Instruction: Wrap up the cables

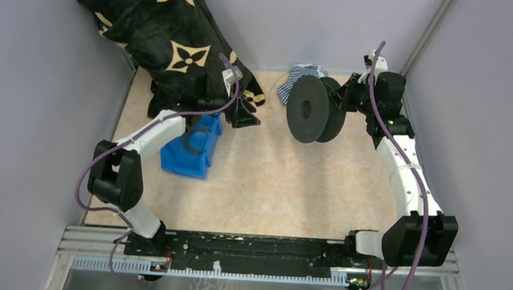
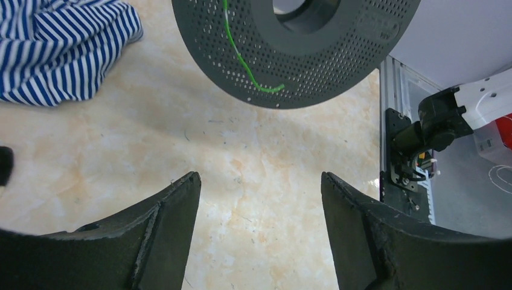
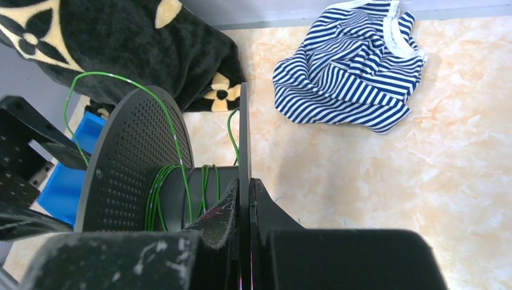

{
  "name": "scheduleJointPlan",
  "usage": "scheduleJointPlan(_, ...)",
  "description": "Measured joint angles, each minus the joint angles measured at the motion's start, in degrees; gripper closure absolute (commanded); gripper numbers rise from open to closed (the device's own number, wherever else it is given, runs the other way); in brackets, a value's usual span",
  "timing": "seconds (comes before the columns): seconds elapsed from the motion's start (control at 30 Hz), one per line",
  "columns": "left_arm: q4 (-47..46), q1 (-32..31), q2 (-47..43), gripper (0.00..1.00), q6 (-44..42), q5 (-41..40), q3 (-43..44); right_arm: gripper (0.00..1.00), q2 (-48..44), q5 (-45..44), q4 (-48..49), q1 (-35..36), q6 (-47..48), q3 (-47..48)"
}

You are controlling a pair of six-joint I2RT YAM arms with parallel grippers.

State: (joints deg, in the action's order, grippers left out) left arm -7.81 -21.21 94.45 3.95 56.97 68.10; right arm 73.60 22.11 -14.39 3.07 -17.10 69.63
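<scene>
The cables are one thin green wire [image 3: 158, 192], partly wound on the hub of a black perforated spool [image 1: 313, 109]. A loose loop [image 3: 108, 75] arcs over the near flange toward the left. My right gripper [image 3: 244, 184] is shut on the edge of the spool's thin flange [image 3: 244, 133] and holds the spool upright above the table. In the left wrist view a short green end [image 2: 241, 60] lies across the spool face [image 2: 338, 54]. My left gripper [image 2: 259, 178] stands open to the left of the spool [image 1: 242, 114], with only bare table between its fingers.
A blue-and-white striped shirt [image 3: 356, 66] lies crumpled at the back behind the spool. A black blanket with cream flowers [image 1: 153, 24] fills the back left corner. A blue box [image 1: 190, 147] sits under the left arm. Grey walls close in both sides.
</scene>
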Motion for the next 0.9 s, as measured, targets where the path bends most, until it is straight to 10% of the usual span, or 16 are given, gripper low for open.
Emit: scheduleJointPlan(0.9, 9.92, -0.70, 11.67, 0.34, 8.07, 4.15, 23.34, 1.00, -0.83, 3.06, -1.29, 0.00, 2.40, -2.89)
